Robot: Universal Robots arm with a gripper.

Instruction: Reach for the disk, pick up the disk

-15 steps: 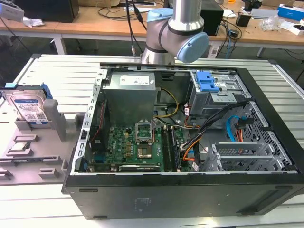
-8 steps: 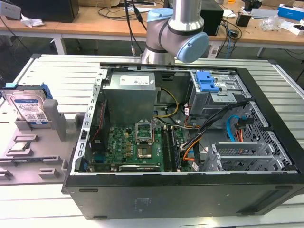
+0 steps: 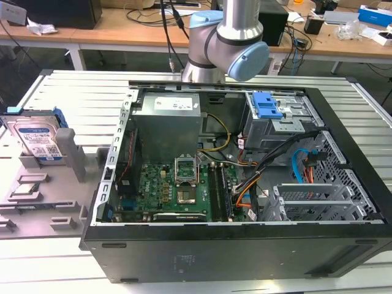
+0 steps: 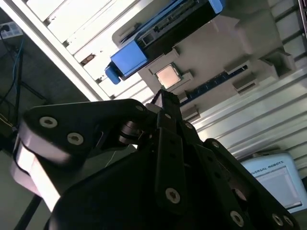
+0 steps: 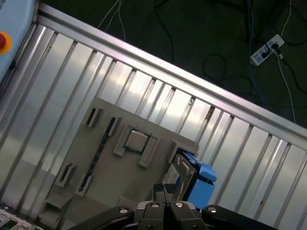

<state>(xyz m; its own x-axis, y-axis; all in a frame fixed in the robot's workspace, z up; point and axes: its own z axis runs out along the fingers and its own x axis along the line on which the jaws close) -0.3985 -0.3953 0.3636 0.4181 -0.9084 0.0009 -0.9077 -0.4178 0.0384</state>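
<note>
The disk (image 3: 38, 139) stands on edge in a grey fixture (image 3: 37, 196) at the exterior view's left, its white-and-blue label facing the camera, blue rails on its sides. In both wrist views the disk (image 4: 165, 29) (image 5: 182, 178) shows from above, edge-on, with a blue rail (image 5: 204, 184) beside it. My gripper (image 4: 164, 96) (image 5: 166, 190) hangs high above the fixture, close to the disk in the picture but well clear of it. Its black fingers (image 4: 170, 143) meet at the tips, shut on nothing. The arm's grey-and-blue joint (image 3: 228, 46) rises behind the computer case.
An open black computer case (image 3: 245, 245) holds a green board, a grey metal box (image 3: 168, 125), a blue latch bracket (image 3: 267, 105) and cables. A square chip (image 4: 168, 75) (image 5: 136, 141) lies in the fixture. The slatted aluminium table (image 3: 79, 92) ends near the fixture; a pendant (image 4: 276, 178) lies nearby.
</note>
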